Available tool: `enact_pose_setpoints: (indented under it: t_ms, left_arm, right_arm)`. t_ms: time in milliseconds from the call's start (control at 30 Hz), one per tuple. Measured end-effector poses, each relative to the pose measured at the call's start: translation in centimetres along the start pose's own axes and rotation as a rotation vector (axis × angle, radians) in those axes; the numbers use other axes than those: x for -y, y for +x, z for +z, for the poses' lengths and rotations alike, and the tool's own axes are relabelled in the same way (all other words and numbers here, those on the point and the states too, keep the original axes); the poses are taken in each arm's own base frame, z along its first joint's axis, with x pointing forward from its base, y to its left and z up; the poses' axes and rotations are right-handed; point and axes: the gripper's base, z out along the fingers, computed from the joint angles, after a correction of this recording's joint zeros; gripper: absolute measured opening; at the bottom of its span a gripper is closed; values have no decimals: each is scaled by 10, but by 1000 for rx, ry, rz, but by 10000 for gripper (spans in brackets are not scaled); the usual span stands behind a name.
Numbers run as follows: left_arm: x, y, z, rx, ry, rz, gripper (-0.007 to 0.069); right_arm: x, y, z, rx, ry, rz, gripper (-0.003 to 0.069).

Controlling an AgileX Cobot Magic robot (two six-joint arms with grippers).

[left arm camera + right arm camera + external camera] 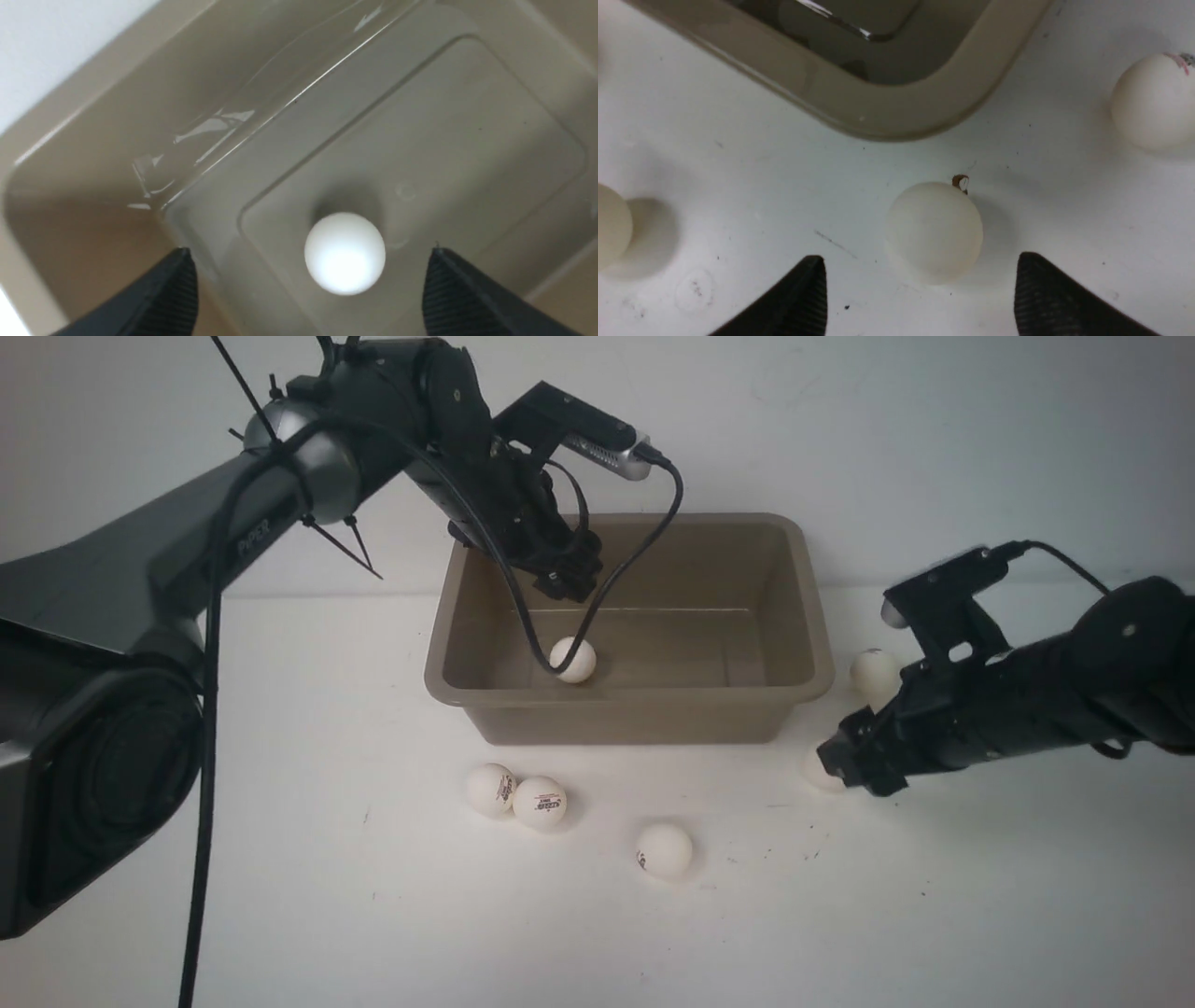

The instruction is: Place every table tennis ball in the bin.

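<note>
The left gripper [567,581] hangs over the left end of the bin [635,721], jaws spread wide and holding nothing. One table tennis ball [572,659] lies on the bin floor below it, near the front wall.

The right gripper [845,767] sits low over the counter [373,915], just off the bin's front right corner. Its jaws are also wide apart, with a second ball [934,232] below them but not gripped: bare counter shows on either side of it.

That grasp is the likeliest place for trouble. The ball is light and round, so if one finger reaches it first it will probably roll off toward the bin wall, or squirt out forward as the jaws close. The flared rim is close by, and a lift that stays too low could knock the ball loose against it.

Four more balls wait on the counter: one beside the bin's right wall [875,670], a touching pair [515,795] in front and a single ball [664,849]. Taking either of the pair will likely nudge its partner away.

The left arm's cable [644,546] loops down in front of the bin. If both arms come over the tub together, a snag or a bump seems possible.
</note>
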Motion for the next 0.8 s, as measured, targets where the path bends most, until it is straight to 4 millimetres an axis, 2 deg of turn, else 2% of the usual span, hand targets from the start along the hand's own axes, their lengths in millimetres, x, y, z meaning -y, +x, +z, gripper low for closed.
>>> enact_pose_setpoints:
  t_ms: [100, 267, 333, 533, 667, 800]
  left_arm:
    - [2, -10, -22, 7, 13, 15, 584]
    - [10, -32, -108, 104, 29, 45, 584]
    - [15, -39, -156, 185, 12, 62, 584]
    - [29, -39, -243, 321, -12, 90, 584]
    - [41, -33, -277, 355, 34, 104, 584]
    - [51, -27, -298, 368, 77, 127, 584]
  right_arm:
    - [2, -6, 8, -2, -15, 14, 527]
    - [3, -14, 25, -35, -68, 28, 535]
    - [4, -16, 28, -38, -71, 28, 535]
    - [6, -14, 30, -62, -55, -13, 535]
    - [8, -13, 30, -77, -41, -27, 535]
    - [8, -12, 31, -83, -33, -33, 535]
